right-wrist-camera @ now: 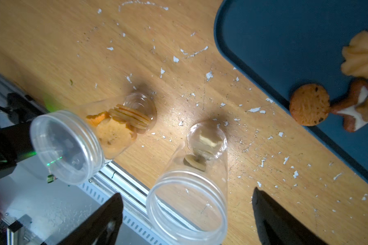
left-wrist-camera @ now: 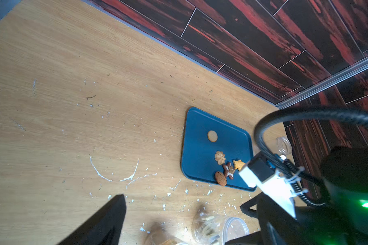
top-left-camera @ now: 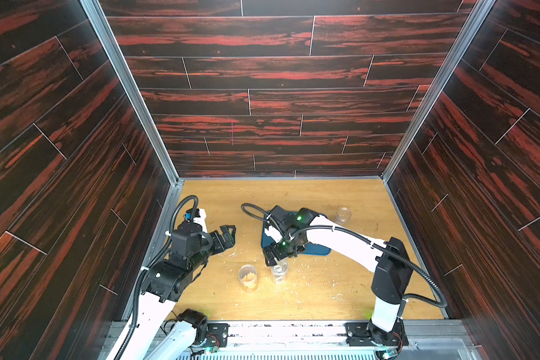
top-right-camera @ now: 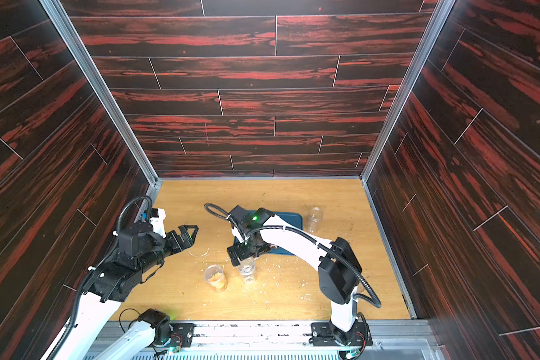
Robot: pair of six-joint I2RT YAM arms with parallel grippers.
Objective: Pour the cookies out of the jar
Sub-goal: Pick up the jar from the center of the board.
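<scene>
A clear jar (right-wrist-camera: 191,176) stands upright on the table with a few pale cookies at its bottom; it shows in both top views (top-left-camera: 279,271) (top-right-camera: 247,269). My right gripper (right-wrist-camera: 187,220) hangs over its rim, open, and its fingers (right-wrist-camera: 278,220) stand clear of the jar on both sides. Several cookies lie on the blue tray (right-wrist-camera: 285,31): a brown round one (right-wrist-camera: 309,105), a star (right-wrist-camera: 361,106) and a swirl (right-wrist-camera: 363,57). My left gripper (top-left-camera: 228,237) hovers open and empty at the left, away from the jars.
A second open jar (right-wrist-camera: 94,135) full of orange and yellow cookies stands just left of the first (top-left-camera: 248,277). A third clear jar (top-left-camera: 343,215) stands at the back right beside the tray (top-left-camera: 317,249). Pale crumbs (right-wrist-camera: 208,75) litter the wooden table. Dark walls enclose three sides.
</scene>
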